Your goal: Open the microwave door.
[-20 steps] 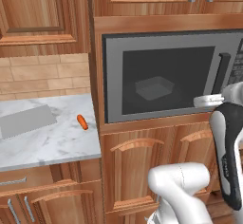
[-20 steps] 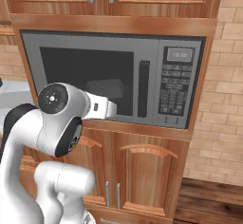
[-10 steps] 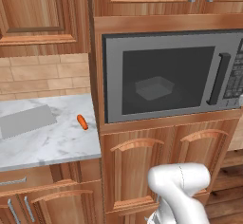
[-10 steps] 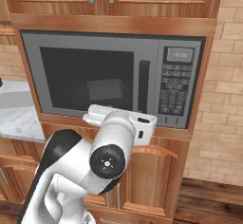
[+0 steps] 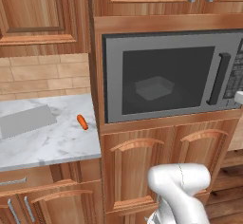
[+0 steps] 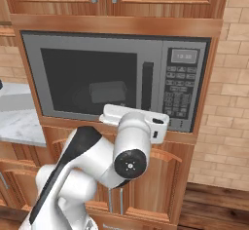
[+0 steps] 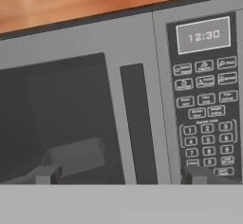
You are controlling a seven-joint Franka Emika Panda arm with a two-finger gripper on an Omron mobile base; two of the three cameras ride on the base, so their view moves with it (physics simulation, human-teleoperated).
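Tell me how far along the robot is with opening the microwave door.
Nothing looks done yet: the microwave door sits flush and shut, with a container visible behind its window. In hand: the claw faces the door, its fingertips spread wide either side of the black handle, apparently not touching it. Left: close in on the handle, grip it and swing the door open.

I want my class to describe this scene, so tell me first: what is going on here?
A white robot arm is reaching towards the wide grey built-in microwave set among brown wooden cabinets. Its grey door with the dark tinted window is shut. The gripper is open, its fingertips on either side of the vertical black bar handle but not yet touching it. A small container sits inside.
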